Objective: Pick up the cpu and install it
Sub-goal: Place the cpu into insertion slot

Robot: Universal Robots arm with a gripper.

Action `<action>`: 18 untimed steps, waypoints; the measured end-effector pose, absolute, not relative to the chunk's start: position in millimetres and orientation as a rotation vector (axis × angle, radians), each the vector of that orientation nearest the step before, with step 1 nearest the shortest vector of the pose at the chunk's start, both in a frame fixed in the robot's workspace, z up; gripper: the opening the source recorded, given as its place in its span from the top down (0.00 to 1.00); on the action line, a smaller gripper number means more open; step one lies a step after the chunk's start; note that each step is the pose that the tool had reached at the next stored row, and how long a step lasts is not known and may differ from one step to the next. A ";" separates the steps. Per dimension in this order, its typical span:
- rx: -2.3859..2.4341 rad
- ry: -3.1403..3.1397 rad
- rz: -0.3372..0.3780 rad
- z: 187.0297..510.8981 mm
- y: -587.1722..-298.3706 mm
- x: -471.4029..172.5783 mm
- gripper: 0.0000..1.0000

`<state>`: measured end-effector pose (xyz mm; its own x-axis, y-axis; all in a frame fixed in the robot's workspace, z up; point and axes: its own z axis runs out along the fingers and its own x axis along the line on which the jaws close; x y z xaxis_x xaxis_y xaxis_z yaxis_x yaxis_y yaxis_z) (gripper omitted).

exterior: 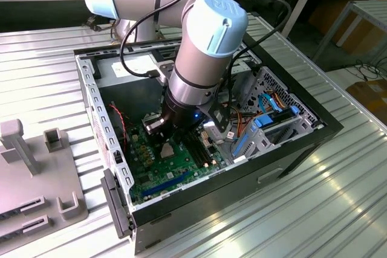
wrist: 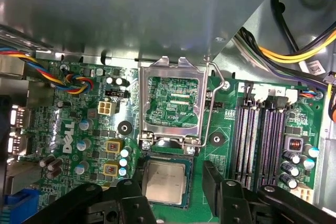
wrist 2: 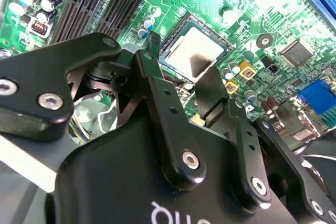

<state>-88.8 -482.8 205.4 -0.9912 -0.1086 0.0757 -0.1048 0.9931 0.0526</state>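
**A:** Where is the cpu right now?

**B:** The cpu (wrist: 165,182) lies flat in its socket on the green motherboard (wrist: 94,129), with its dull silver top facing up. The shiny socket frame (wrist: 173,103) stands open just beside it. The thin lever (wrist: 206,114) is raised along the frame's edge, and the dark memory slots (wrist: 262,140) run alongside the socket.

**A:** What are the fingers doing?

**B:** The fingers (wrist: 211,182) are released. In both wrist views one black finger sits on each side of the cpu, and they are spread wider than the chip. They hold nothing. In the second wrist view one finger throws a shadow onto a corner of the silver top.

**A:** How does it look from outside?

**B:** In the exterior view the arm (exterior: 208,28) reaches in from 12 o'clock. It bends down into the open computer case (exterior: 242,179), which sits in the middle of the ribbed metal worktop (exterior: 326,209). The motherboard covers the case floor toward 7 o'clock of the wrist. The drive bay (exterior: 272,119), with its blue parts, is at the wrist's 3 o'clock. A grey fixture plate (exterior: 24,191) lies on the worktop at the case's 9 o'clock, close beside it.
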 end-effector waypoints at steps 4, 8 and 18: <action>0.164 -3.058 -0.075 209.4 -482.7 -88.8 0.66; 0.164 -3.058 -0.075 212.8 -482.8 -88.9 0.84; 0.164 -3.060 -0.074 213.7 -483.7 -96.9 0.89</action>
